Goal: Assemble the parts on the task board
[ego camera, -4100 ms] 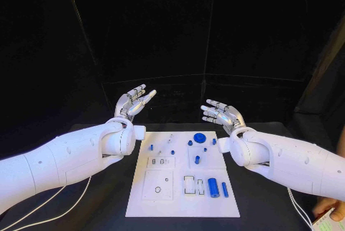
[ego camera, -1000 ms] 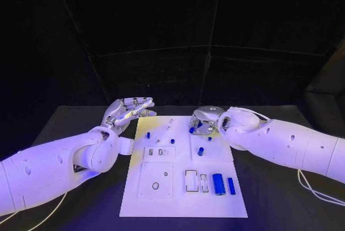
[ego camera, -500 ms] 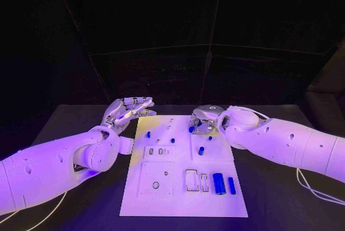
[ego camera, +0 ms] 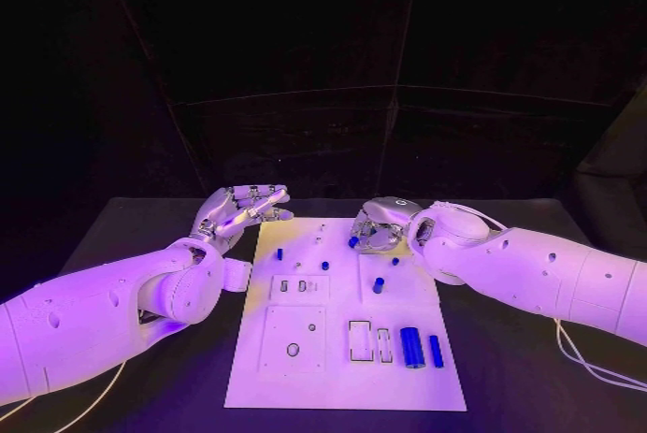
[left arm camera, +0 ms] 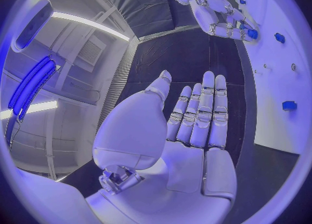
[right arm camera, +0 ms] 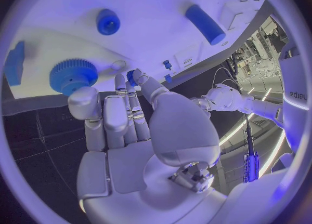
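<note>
Carefully now — your right hand (ego camera: 379, 225) has just closed on the small blue toothed gear (right arm camera: 72, 76); keep it pinched squarely — left hand (ego camera: 243, 209) spread, holding nothing.

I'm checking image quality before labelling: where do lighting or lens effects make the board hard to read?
Head view: violet light tints the board, with a pale glare patch at its far left corner. Left wrist view: fisheye bends the board's edge into a curve. Right wrist view: the board curves too, and the gear near the right hand looks enlarged.
</note>
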You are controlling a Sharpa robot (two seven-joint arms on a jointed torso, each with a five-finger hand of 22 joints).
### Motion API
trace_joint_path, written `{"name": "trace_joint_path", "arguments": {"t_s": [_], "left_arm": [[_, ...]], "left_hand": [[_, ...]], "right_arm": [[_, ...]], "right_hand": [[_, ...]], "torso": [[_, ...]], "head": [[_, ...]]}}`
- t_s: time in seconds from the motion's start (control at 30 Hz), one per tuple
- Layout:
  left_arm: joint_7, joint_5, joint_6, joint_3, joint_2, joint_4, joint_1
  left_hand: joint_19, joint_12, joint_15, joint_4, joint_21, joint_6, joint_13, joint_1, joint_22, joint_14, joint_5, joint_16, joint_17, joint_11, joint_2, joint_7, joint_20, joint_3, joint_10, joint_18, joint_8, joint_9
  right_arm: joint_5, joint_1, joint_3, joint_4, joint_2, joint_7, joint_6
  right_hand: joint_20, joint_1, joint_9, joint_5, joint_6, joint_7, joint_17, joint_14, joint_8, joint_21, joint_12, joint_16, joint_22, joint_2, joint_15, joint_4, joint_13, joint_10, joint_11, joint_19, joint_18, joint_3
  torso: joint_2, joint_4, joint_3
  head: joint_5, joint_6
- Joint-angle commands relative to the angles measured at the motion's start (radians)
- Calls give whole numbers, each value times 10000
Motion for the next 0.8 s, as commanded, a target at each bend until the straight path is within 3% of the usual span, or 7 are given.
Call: {"name": "trace_joint_path", "arguments": {"t_s": [0.03, 0.43, 0.8], "left_arm": [[0, -55, 143, 11, 1, 8, 15], [-19, -55, 141, 10, -56, 63, 21], [-35, -55, 134, 11, -96, 138, 41]], "left_hand": [[85, -39, 37, -65, 15, -65, -10, 48, -12, -11, 46, -57, 17, 17, 78, 134, 1, 11, -36, 53, -62, -10], [91, -60, 41, -131, 2, -82, -8, 103, -27, -9, 47, -86, 28, 23, 92, 142, 3, 37, -48, 52, -62, -9], [93, -64, 42, -152, -3, -84, -7, 120, -33, -9, 46, -96, 31, 24, 95, 142, 4, 45, -48, 52, -61, -8]], "right_arm": [[443, 23, 10, -1, 66, -17, -712], [471, 61, 22, -506, 639, -363, -1164], [291, 190, 26, -1182, 1211, -427, -1420]], "right_hand": [[-37, -85, 15, 33, 76, -14, 18, 269, 46, 78, 40, 61, 23, 48, -88, 37, 13, 75, -4, 33, -118, 41], [-42, -110, 10, 3, 81, -16, 34, 265, 33, 106, 20, 87, 53, 49, -90, 74, 8, 77, -6, 30, -122, 70], [-42, -134, 5, -28, 85, -19, 61, 262, 22, 130, 0, 116, 78, 33, -89, 103, 4, 74, -5, 25, -127, 91]], "torso": [[15, 18, -10], [90, 70, -23], [265, 226, -93]], "head": [[4, 10], [68, 17], [-51, 104]]}}
